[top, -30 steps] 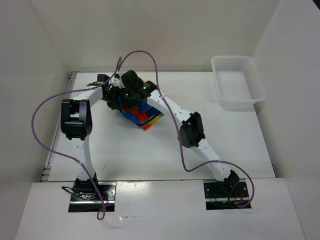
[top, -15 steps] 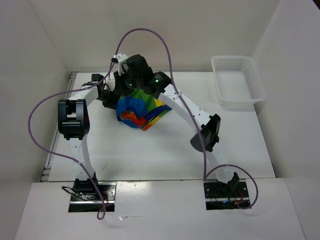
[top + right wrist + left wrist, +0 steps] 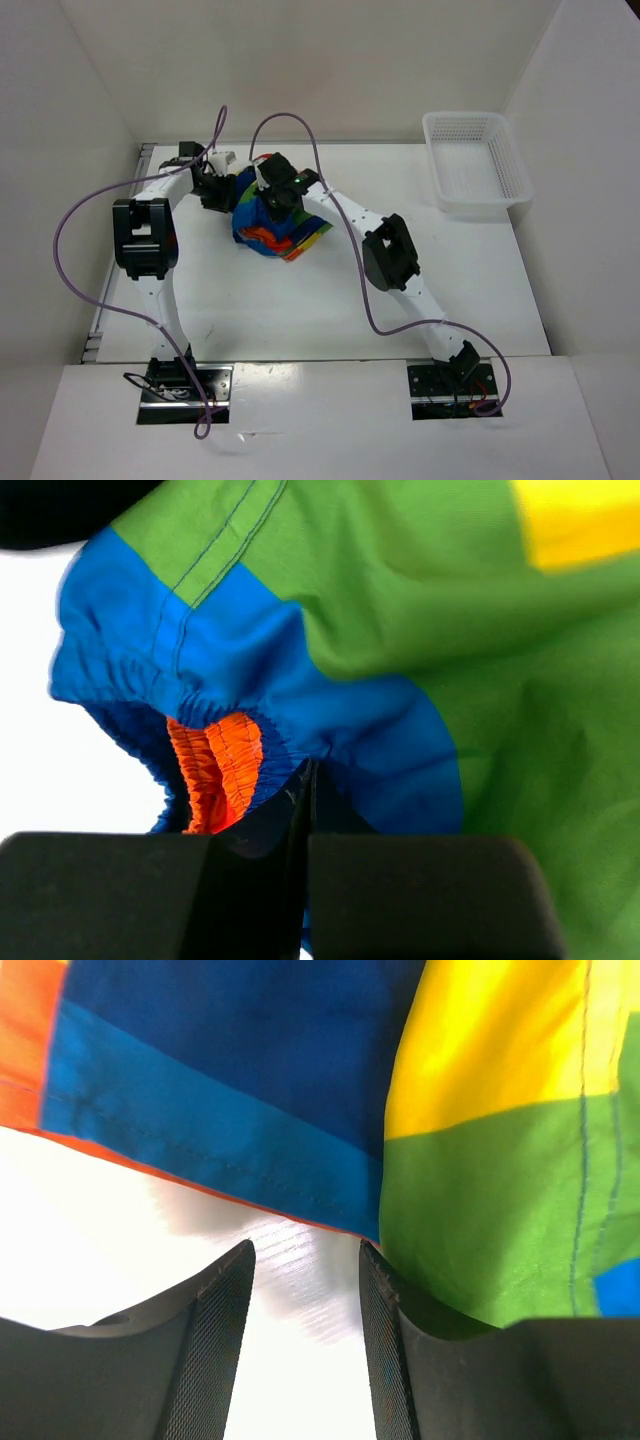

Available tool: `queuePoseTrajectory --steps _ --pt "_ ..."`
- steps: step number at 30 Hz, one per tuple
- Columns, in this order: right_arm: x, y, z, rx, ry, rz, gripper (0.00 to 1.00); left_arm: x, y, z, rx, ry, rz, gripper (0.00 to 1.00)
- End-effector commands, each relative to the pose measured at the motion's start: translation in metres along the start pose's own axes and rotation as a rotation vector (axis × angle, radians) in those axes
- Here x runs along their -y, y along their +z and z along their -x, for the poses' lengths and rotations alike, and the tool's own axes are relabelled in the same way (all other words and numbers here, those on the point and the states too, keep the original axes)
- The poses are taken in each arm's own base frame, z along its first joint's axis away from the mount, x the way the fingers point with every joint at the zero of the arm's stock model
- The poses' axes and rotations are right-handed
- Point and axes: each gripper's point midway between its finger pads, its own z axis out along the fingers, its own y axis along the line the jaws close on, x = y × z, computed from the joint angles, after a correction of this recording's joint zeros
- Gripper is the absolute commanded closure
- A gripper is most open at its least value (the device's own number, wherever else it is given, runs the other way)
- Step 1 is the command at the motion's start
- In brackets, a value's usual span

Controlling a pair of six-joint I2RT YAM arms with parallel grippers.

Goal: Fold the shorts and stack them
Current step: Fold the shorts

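The shorts lie in a bunched, rainbow-striped mound at the back middle of the table. My right gripper sits on top of the mound. In the right wrist view its jaws are pressed together on the gathered blue waistband of the shorts, beside an orange gathered patch. My left gripper is at the mound's left edge. In the left wrist view it is open over bare table, with the hem of the shorts just past the fingertips and green cloth resting against the right finger.
A white mesh basket stands at the back right corner. White walls close the table on the left, back and right. Purple cables loop above both arms.
The right gripper has closed and dropped onto the shorts. The shorts are still a bunched mound. The left gripper has opened a little and drawn back left.
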Motion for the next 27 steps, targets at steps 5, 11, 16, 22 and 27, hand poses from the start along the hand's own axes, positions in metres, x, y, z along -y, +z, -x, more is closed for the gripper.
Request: queuePoseTrajectory --steps 5,11,16,22,27 --pt "-0.021 0.03 -0.024 -0.048 -0.022 0.089 1.0 -0.005 -0.031 0.043 0.093 0.031 0.007 0.4" --pt "-0.039 0.019 -0.007 -0.008 -0.035 0.146 0.93 0.0 -0.08 0.074 0.184 0.069 -0.002 0.16" --pt "-0.052 -0.055 0.077 0.214 -0.106 0.169 0.59 0.022 -0.111 0.086 0.227 0.093 -0.039 0.08" --pt "0.018 -0.139 0.127 0.367 0.025 0.045 0.49 0.088 -0.127 0.09 0.243 0.268 -0.098 0.07" --pt "0.122 -0.134 0.098 0.307 0.2 -0.059 0.43 0.139 -0.084 0.057 0.122 0.345 -0.174 0.07"
